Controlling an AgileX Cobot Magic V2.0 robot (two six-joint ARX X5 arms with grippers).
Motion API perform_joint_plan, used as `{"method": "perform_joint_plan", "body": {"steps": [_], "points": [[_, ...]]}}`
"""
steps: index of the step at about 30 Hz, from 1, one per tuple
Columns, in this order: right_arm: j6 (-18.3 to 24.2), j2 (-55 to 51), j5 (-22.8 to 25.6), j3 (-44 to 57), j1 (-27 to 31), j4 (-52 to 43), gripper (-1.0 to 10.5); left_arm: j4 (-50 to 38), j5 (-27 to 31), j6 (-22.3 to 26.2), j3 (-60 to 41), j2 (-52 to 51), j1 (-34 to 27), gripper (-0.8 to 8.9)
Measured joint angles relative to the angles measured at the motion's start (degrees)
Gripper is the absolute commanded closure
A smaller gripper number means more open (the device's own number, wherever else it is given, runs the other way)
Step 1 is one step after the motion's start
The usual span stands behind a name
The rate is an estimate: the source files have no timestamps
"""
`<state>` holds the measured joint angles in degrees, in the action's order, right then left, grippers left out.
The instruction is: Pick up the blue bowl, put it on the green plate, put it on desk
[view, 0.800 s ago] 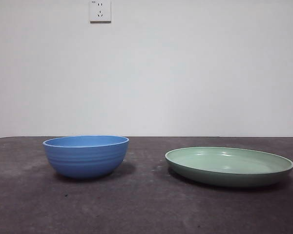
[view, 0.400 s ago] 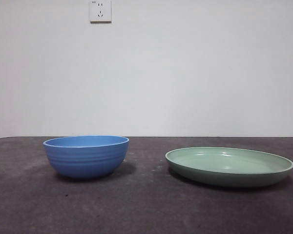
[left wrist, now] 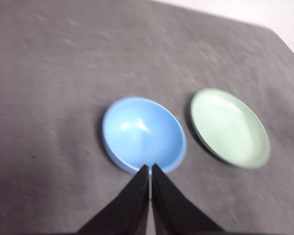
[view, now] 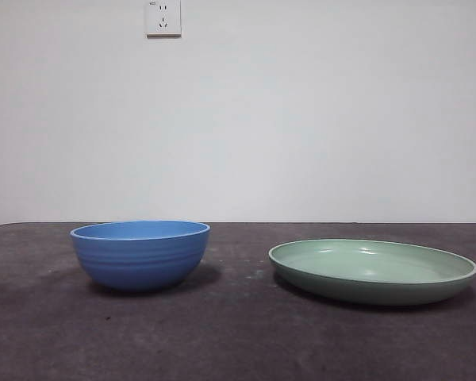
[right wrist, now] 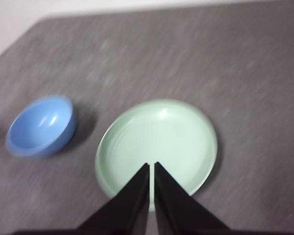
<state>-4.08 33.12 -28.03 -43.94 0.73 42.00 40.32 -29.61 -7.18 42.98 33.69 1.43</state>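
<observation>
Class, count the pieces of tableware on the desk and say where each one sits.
2. The blue bowl stands on the desk, on the front view's left; the green plate lies apart from it on the right. Nothing seems hidden.

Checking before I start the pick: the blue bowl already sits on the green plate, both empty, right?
Not quite. The blue bowl stands on the desk beside the green plate, apart from it, as the front view shows. Both are empty.

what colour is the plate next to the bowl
Pale sage green; the green plate shows best in the right wrist view.
</observation>
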Motion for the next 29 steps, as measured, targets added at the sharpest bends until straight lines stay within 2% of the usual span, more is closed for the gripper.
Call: {"method": "perform_joint_plan", "body": {"steps": [4,9,15,20,22,26,27,29], "points": [[3.8,5.5,-2.1,-4.6,-1.6,6.5,9.4,4.3,-2.8,2.9,2.4,3.7,2.3,8.04],[6.9,8.5,-2.3,-7.6,-5.0,10.9,9.4,7.4,-5.7,5.7,3.1,5.7,5.2,8.04],[8.9,9.8,-2.2,-8.0,-9.1,14.8,9.4,7.4,-6.3,6.6,3.1,5.8,7.0,8.04],[9.6,9.8,-2.2,-8.0,-9.9,14.7,9.4,7.4,-6.3,6.7,3.1,5.8,7.0,7.94],[9.7,9.8,-2.2,-8.0,-9.9,14.7,9.0,7.4,-6.3,6.7,3.1,5.8,7.0,7.24],[9.7,9.8,-2.2,-8.0,-9.9,14.7,5.8,7.4,-6.3,6.7,3.1,5.8,7.0,5.01],[9.6,9.8,-2.2,-8.0,-9.9,14.7,5.4,7.4,-6.3,6.7,3.1,5.8,7.0,4.54],[9.4,9.8,-2.2,-8.0,-9.9,14.7,5.4,7.4,-6.3,6.7,3.1,5.8,7.0,4.04]]}}
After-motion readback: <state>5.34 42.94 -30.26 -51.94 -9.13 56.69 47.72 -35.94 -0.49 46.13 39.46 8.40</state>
